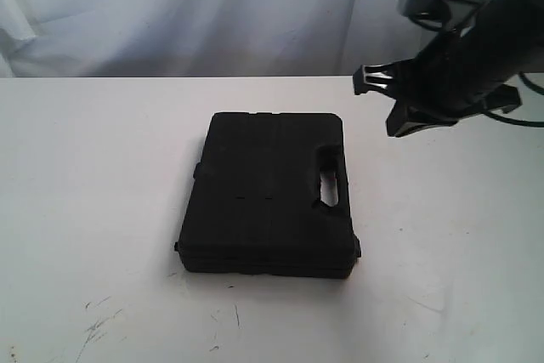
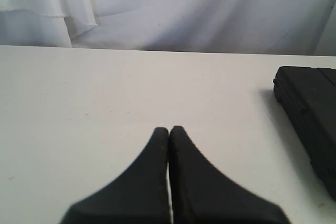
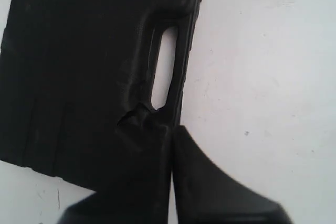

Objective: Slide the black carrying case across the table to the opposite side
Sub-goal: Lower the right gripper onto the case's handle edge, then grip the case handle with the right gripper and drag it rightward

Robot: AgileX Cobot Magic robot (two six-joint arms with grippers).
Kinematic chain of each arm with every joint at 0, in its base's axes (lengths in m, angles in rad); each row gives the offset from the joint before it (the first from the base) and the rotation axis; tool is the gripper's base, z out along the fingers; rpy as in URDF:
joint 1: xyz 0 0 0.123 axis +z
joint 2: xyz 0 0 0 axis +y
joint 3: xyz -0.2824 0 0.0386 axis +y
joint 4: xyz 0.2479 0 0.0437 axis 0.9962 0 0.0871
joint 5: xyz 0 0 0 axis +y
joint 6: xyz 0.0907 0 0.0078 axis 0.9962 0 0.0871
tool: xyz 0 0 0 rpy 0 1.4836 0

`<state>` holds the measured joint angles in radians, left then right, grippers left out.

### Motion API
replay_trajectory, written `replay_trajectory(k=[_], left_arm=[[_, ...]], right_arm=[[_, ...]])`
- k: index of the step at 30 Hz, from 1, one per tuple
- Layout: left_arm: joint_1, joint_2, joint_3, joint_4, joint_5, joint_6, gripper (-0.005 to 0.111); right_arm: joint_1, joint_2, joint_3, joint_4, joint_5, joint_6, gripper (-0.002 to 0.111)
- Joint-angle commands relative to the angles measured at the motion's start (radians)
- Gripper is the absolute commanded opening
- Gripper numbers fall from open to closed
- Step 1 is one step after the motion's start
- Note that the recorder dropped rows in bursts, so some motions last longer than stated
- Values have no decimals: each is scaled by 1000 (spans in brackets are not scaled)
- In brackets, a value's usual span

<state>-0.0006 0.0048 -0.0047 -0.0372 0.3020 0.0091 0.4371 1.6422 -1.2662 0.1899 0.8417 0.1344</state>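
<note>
The black case (image 1: 268, 197) lies flat in the middle of the white table (image 1: 85, 210), its handle slot (image 1: 330, 180) on the right side. My right gripper (image 1: 399, 101) hangs above the table, up and to the right of the case. In the right wrist view its fingers (image 3: 170, 128) are shut on nothing, their tips over the case (image 3: 79, 66) edge just below the handle slot (image 3: 164, 66). My left gripper (image 2: 169, 128) is shut and empty over bare table (image 2: 105, 93), with a corner of the case (image 2: 310, 114) off to its side. It does not show in the exterior view.
A white cloth backdrop (image 1: 212, 14) hangs behind the table's far edge. Dark scuff marks (image 1: 98, 320) lie near the front left of the table. A thin cable (image 1: 531, 99) trails behind the right arm.
</note>
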Motion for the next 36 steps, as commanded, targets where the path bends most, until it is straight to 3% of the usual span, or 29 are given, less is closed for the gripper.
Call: replay_trajectory(k=[1, 4, 12, 36], left_arm=[[1, -5, 5, -6, -7, 0, 0], [1, -5, 5, -6, -7, 0, 0], [1, -5, 5, -6, -7, 1, 0], [1, -5, 5, -6, -9, 2, 0]], right_arm=[[25, 112, -79, -17, 5, 31, 0], [37, 179, -122, -29, 3, 54, 4], [43, 315, -194, -25, -7, 53, 38], [43, 494, -238, -43, -96, 52, 35]])
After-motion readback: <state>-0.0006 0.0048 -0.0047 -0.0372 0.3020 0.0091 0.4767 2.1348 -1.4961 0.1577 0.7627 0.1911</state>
